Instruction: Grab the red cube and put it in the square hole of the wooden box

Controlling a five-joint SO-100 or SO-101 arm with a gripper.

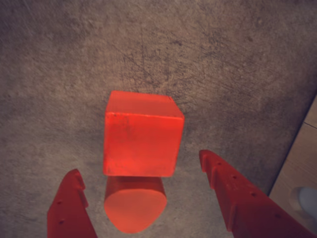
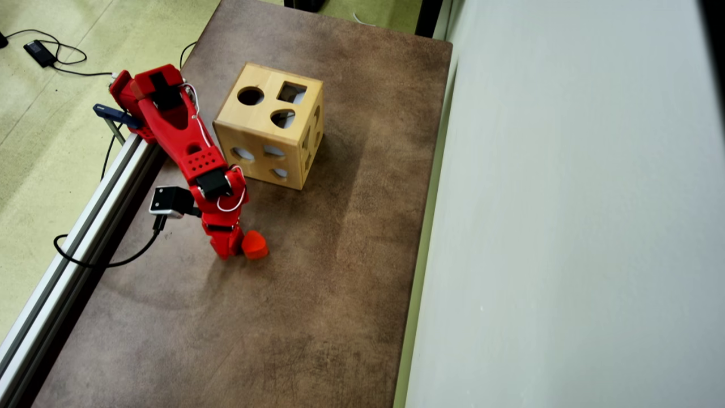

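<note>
In the wrist view the red cube [image 1: 141, 136] rests on the brown table, just beyond my fingertips. An orange rounded block [image 1: 133, 206] lies right in front of it, touching it, between my spread red fingers [image 1: 69, 208]. My gripper [image 1: 138, 163] is open and holds nothing. In the overhead view the gripper [image 2: 229, 249] points down at the table's left side, with a reddish block [image 2: 255, 245] at its right; I cannot tell there which block it is. The wooden box [image 2: 269, 141] stands farther back, its square hole [image 2: 291, 92] on the top face.
The box top also has a round hole [image 2: 250, 96] and a rounded heart-like hole [image 2: 282, 118]. A metal rail [image 2: 85, 226] runs along the table's left edge, and a pale wall [image 2: 566, 226] borders the right. Cables lie on the green floor [image 2: 45, 141].
</note>
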